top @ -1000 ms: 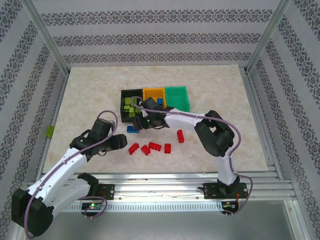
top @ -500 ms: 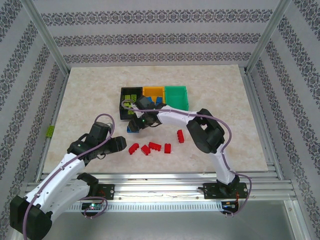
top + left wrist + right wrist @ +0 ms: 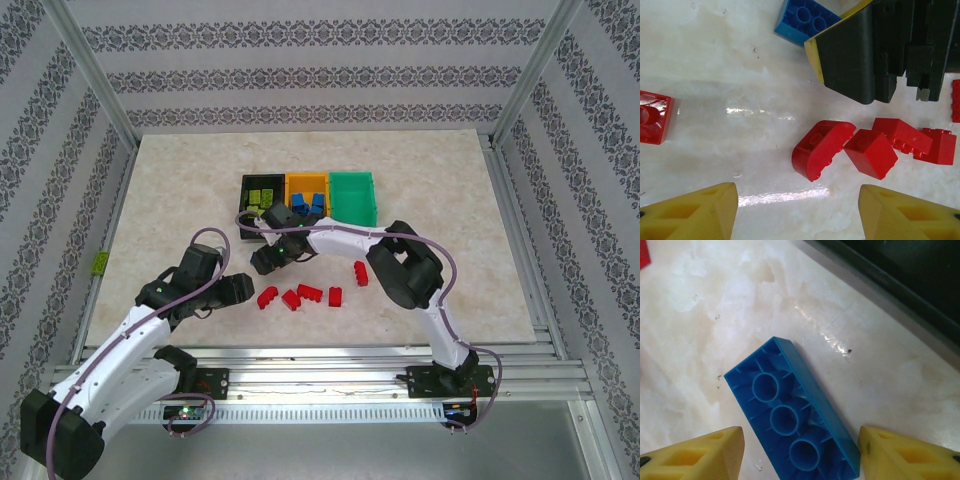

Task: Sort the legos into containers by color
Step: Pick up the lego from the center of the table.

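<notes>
so the right gripper has come off the black plastic bin down to the upturned blue plastic brick on the table just near of it, fingers wide open either side, nothing gripped yet. Probably next for the orange plastic bin. The left gripper is open and empty over the red plastic bricks

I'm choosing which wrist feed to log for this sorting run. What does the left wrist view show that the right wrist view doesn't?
Left wrist view: a cluster of small red plastic bricks lying on the table ahead of the open left pincer, plus the right pincer seen from outside.
Right wrist view: the black plastic bin wall, and the right pincer's yellow fingertips spread apart.
Both: the upside-down blue plastic brick and the pale marble-patterned tabletop.
</notes>
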You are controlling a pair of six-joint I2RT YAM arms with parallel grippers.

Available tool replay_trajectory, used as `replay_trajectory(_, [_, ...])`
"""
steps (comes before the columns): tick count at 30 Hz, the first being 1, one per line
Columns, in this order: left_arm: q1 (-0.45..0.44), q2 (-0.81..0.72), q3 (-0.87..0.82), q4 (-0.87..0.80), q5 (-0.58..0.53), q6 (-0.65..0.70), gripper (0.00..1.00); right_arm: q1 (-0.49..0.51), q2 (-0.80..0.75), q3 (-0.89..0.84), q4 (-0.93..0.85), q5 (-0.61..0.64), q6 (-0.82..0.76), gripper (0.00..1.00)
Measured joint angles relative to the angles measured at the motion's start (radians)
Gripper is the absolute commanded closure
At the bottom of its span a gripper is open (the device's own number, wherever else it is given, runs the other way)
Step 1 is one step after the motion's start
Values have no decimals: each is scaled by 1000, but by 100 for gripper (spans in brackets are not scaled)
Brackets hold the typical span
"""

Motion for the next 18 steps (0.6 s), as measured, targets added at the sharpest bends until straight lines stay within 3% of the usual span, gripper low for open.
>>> replay_trajectory(5, [0,2,-5,0,0,0,35,24,3,18,-36,62,-27,43])
replay_trajectory(11, [0,-5,-5,0,-1,-4,35,37,12,32,-56,102,-39,61])
replay_trajectory(18, [0,-37,-8,0,-1,-11,35,37,-27,-36,-4,100,-35,62])
